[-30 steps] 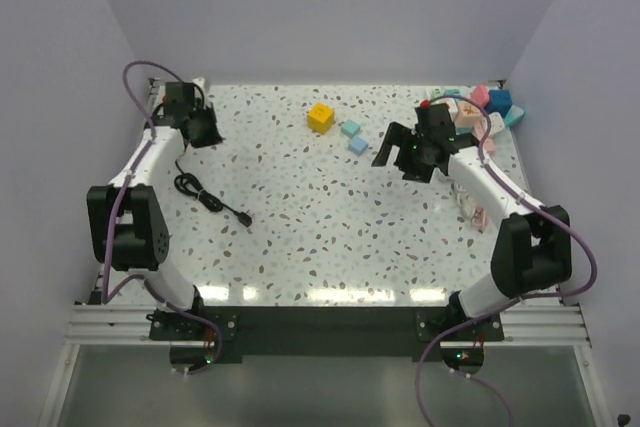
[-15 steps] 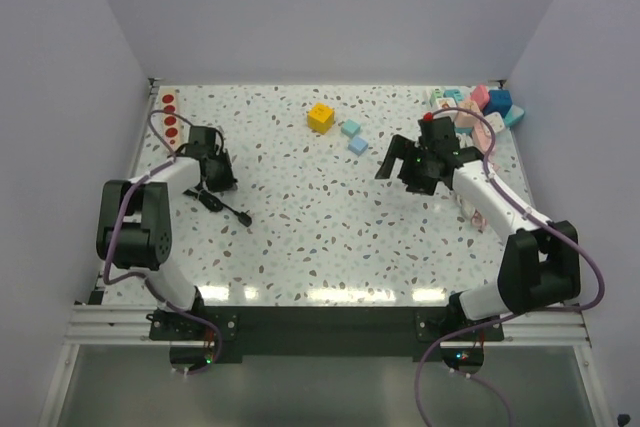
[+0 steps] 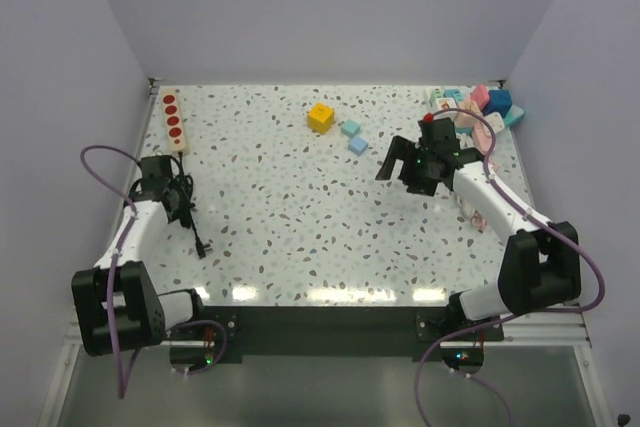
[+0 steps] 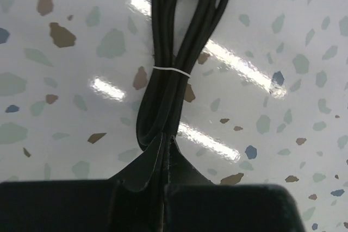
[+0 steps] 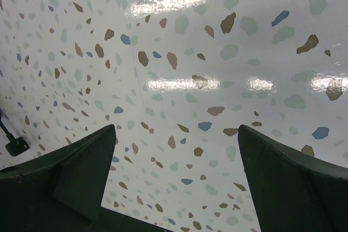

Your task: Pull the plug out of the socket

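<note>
Wide-spread jaws above speckled tabletop [image 5: 179, 96], small black plug [image 5: 16, 145] at left edge

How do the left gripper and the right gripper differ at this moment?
The left gripper is shut on the black cable; the right gripper is open and holds nothing. The left gripper sits by the left edge of the table; the right gripper is toward the right side, near the coloured blocks. Both are black and face the table.

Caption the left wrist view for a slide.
Left tool shut on a looped black cable bound by a white tie, against the speckled table.
</note>
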You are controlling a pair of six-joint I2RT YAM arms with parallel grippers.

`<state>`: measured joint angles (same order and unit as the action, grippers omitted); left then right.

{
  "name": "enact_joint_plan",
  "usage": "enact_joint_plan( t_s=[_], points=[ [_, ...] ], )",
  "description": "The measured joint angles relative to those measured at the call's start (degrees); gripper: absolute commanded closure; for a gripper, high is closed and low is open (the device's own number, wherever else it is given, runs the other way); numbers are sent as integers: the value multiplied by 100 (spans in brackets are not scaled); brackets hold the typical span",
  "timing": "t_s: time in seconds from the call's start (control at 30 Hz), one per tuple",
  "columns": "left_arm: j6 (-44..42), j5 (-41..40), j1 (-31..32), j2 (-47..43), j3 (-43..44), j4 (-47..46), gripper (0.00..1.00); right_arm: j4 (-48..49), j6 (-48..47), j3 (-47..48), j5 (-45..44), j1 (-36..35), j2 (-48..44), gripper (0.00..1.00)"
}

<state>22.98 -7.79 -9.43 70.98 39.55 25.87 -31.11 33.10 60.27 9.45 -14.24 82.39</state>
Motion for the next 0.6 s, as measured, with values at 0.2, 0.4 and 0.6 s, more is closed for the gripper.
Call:
enact_joint_plan(
  t_s=[0.2,0.4,0.6],
  points=[
    [57,-374,-632,345,155,48,100,-24,-22,48,2,74,195,2],
    [68,-437,-861,817,155,74,100,-81,-61,118,-74,278,260,2],
    [153,-964,-857,203,162,330,100,-118,-122,125,-111,402,258,2]
  ],
)
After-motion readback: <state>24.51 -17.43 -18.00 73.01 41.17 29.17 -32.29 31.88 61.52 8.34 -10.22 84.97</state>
